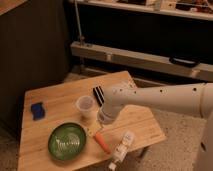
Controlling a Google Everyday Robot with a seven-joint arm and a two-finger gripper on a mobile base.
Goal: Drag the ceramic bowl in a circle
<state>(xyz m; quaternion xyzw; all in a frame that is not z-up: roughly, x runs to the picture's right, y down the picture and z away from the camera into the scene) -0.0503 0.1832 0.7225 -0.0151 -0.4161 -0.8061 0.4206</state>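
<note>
The ceramic bowl (67,141) is a wide, shallow, glossy dark-green dish with pale glints inside. It sits near the front left of the wooden table (55,97). My white arm reaches in from the right, and its gripper (103,120) hangs low over the table, to the right of the bowl and a little behind it. The gripper is apart from the bowl, between the small translucent white cup (85,105) and an orange carrot-like object (102,143).
A blue sponge (37,110) lies at the table's left edge. A white bottle (122,148) lies on its side near the front right edge. A dark wall stands to the left, and a metal rail and dark shelving stand behind.
</note>
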